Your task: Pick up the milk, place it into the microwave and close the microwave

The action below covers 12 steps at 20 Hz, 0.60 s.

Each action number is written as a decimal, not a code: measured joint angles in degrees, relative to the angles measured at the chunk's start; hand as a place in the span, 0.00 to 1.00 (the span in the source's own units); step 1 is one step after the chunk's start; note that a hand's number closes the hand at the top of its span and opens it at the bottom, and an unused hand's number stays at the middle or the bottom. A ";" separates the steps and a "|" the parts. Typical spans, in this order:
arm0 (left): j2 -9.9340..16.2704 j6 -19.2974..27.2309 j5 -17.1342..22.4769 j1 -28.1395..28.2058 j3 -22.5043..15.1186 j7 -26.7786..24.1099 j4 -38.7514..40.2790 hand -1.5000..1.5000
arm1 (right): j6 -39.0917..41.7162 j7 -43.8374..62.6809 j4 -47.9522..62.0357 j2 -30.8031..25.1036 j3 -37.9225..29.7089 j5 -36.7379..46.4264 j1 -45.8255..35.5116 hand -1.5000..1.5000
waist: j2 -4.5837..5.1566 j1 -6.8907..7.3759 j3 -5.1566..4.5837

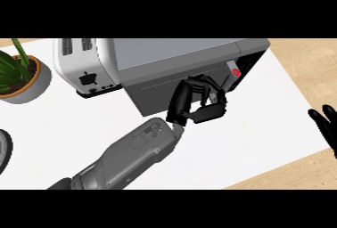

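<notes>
The microwave (178, 55) stands at the top middle of the white counter, its grey front (154, 98) facing me and a red button (236, 72) on its right panel. My left hand (191, 104) lies against the right part of that front, fingers curled, with nothing visible inside them. No milk shows anywhere; I cannot tell whether it is inside the microwave. The door looks flush with the body. My right hand (326, 127) rests open at the right edge, fingers up.
A silver toaster (82, 67) stands right beside the microwave on its left. A potted plant (23, 78) is at the far left. A dark round rim (3, 149) peeks in at the left edge. The counter's edge (289, 167) runs along the lower right.
</notes>
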 measured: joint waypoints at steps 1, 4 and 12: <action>0.00 0.12 0.47 0.09 0.08 -0.73 0.09 1.00 | 0.11 0.21 -0.16 -0.27 -0.21 -0.41 -0.12 0.00 | -0.01 -0.22 0.02; -0.01 0.05 1.86 0.16 0.16 -2.49 0.33 1.00 | 0.10 0.84 -0.67 -1.05 -0.96 -1.40 -0.87 0.00 | 0.03 -0.55 0.06; 0.00 -0.77 4.80 0.17 -0.12 -7.08 1.13 1.00 | 0.11 2.44 -1.30 -2.72 -2.49 -4.13 -2.42 0.00 | 0.19 -0.99 0.14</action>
